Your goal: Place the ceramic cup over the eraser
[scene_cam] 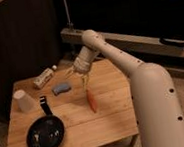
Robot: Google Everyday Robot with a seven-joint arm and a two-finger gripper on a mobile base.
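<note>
The white ceramic cup (22, 100) stands near the left edge of the wooden table (111, 118), apart from everything else. The blue-grey eraser (62, 87) lies flat toward the back middle of the table. My gripper (79, 76) hangs just right of the eraser and above the table, far from the cup. Its fingers are spread open, pointing down, with nothing between them. The white arm reaches in from the right.
A white labelled bottle (44, 77) lies on its side behind the eraser. An orange carrot (92, 100) lies just below the gripper. A black frying pan (45, 134) sits at the front left, its handle pointing toward the back. Dark shelving stands behind the table.
</note>
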